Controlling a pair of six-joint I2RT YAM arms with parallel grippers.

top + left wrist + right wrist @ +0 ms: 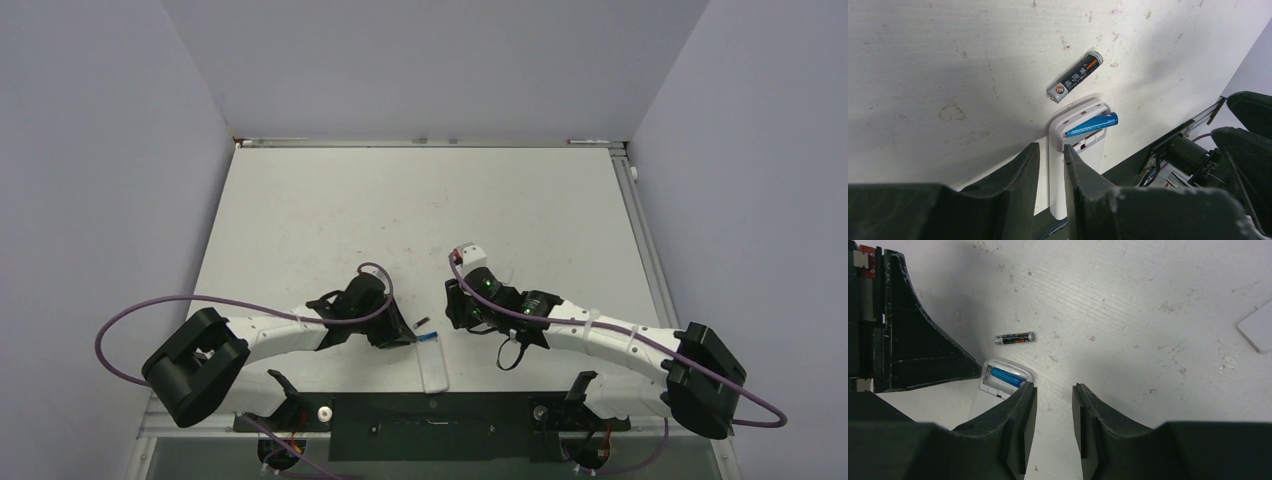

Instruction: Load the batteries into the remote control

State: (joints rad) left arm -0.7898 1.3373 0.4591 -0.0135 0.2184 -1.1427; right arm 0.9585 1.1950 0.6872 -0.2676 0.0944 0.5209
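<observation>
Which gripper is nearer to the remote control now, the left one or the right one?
Left. The left gripper is just left of the remote control. The right gripper hangs beside the remote, its gap over the table.

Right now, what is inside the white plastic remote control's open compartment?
One slim blue cylindrical battery lies slanted inside the white plastic remote control. The compartment floor beneath it is partly visible. The dark cylindrical battery lies outside, on the table.
</observation>
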